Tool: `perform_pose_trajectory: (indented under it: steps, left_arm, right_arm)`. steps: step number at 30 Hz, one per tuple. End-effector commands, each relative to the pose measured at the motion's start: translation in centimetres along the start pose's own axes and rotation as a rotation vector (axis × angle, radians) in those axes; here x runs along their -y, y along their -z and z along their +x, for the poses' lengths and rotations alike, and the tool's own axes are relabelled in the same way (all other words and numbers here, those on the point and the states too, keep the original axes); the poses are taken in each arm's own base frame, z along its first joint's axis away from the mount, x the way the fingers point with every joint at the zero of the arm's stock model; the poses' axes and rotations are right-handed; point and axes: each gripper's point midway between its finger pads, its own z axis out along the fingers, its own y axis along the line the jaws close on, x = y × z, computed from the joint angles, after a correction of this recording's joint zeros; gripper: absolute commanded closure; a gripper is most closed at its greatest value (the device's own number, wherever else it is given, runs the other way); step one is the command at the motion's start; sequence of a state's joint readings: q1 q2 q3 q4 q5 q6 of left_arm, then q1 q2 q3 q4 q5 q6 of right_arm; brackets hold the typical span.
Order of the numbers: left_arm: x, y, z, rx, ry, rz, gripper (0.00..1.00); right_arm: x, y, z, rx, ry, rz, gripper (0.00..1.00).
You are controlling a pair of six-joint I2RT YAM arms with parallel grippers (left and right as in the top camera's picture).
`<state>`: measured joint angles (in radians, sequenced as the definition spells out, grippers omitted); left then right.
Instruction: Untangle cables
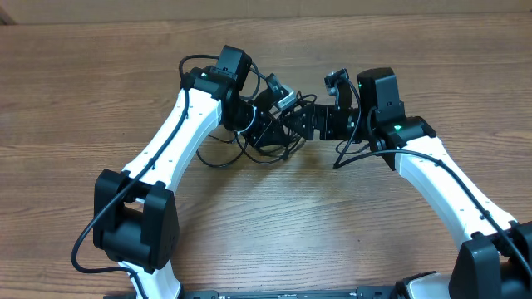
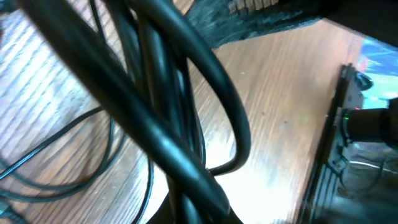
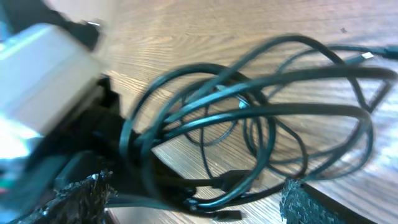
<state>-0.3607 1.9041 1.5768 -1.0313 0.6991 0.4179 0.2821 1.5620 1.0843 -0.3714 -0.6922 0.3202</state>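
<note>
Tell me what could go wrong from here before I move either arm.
1. Many loops of the cables cross between the fingers of the open right gripper; closing may catch several and tighten the tangle.
2. The left gripper, apparently shut on the cables, sits close by; pulling could make the grippers collide.

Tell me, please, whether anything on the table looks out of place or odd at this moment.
Yes: the thin black cords form one snarled bundle between the left arm and right arm, loops threaded through each other instead of lying apart. A silvery plug tip pokes out at its edge. Nothing looks damaged.
</note>
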Motion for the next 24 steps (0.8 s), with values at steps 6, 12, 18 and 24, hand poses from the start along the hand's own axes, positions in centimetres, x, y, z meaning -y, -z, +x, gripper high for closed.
perform_pose_trajectory:
  steps: [6,12,18,24]
  left_arm:
    - [0.9,0.1,-1.3,0.045,0.01,0.027,0.96]
    - [2.9,0.3,-2.2,0.091,0.002,0.137,0.96]
    - [4.6,0.7,-2.8,0.131,-0.001,0.24,0.96]
    - [5.1,0.8,-3.0,0.142,-0.005,0.269,0.95]
  right_arm:
    - [-2.5,-0.3,0.1,-0.013,0.054,-0.093,0.14]
    - [-2.6,-0.6,-0.5,0.014,0.078,-0.074,0.31]
    - [-2.6,-0.6,-0.8,0.028,0.088,-0.071,0.48]
    - [-3.0,-0.5,-1.7,0.061,0.117,-0.085,0.48]
